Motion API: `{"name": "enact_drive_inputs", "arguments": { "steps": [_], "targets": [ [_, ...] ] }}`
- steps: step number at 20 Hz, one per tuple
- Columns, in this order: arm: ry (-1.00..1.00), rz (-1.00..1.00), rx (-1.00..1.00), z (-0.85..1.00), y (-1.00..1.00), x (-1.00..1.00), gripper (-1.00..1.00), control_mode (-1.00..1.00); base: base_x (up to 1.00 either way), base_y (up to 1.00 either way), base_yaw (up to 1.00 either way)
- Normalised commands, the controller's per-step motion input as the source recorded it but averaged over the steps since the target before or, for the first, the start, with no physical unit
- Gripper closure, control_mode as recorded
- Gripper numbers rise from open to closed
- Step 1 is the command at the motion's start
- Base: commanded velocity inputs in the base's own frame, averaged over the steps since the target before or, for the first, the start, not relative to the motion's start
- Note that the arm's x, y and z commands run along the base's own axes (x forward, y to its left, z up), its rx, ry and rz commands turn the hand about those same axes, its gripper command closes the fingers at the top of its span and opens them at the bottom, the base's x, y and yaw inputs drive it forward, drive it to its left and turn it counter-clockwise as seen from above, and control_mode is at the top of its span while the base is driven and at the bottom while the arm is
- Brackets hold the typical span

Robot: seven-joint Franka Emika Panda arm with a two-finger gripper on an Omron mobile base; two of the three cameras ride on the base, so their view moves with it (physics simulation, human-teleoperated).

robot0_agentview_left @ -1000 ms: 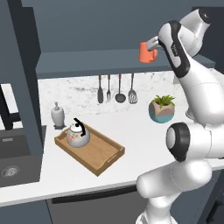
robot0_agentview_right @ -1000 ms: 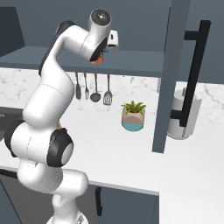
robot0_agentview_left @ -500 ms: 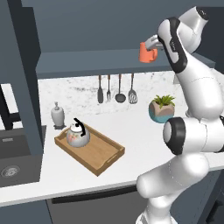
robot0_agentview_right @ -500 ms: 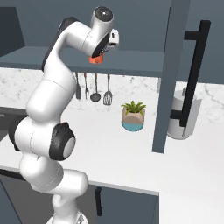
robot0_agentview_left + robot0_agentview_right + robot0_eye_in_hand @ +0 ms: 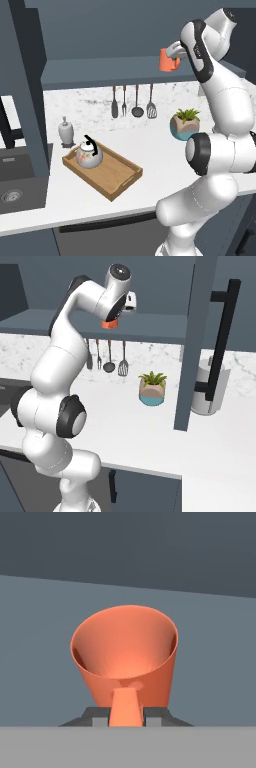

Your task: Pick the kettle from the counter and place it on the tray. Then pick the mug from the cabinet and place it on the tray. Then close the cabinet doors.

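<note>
Mug (image 5: pixel 125 657) is the thing right now: it sits on the shelf inside the cabinet (image 5: pixel 100 70), and in the hand view its handle runs straight toward me at 6 o'clock. My end effector (image 5: pixel 126 716) is pinching that handle, one fingertip on each side, so the grip looks closed and good to lift. Going for the handle makes sense to me, since the body looks too wide for my fingers. The mug's mouth faces my camera and there's nothing inside it. In the left base view the mug is at about 1 o'clock, high above the worktop (image 5: pixel 150 150).

Kettle (image 5: pixel 89 153) is already in the tray (image 5: pixel 122 176), tucked into the far-left end at roughly 9 o'clock, which leaves the bare near end for the mug. One cabinet door (image 5: pixel 197 341) stands swung out at 2 o'clock in the right base view, so closing up isn't done yet.
</note>
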Motion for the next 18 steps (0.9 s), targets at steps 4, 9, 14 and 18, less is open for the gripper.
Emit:
{"name": "enact_drive_inputs", "arguments": {
  "steps": [4,9,14,18],
  "targets": [
    [0.02,0.03,0.00,-0.12,0.00,0.00,1.00,-1.00,0.00,0.00,0.00],
    [0.00,0.02,0.00,-0.01,0.00,0.00,1.00,-1.00,0.00,0.00,0.00],
    [0.03,0.00,0.00,-0.04,0.01,0.00,1.00,-1.00,0.00,0.00,0.00],
    [0.06,0.00,0.00,-0.07,0.00,0.00,1.00,-1.00,0.00,0.00,0.00]
  ]
}}
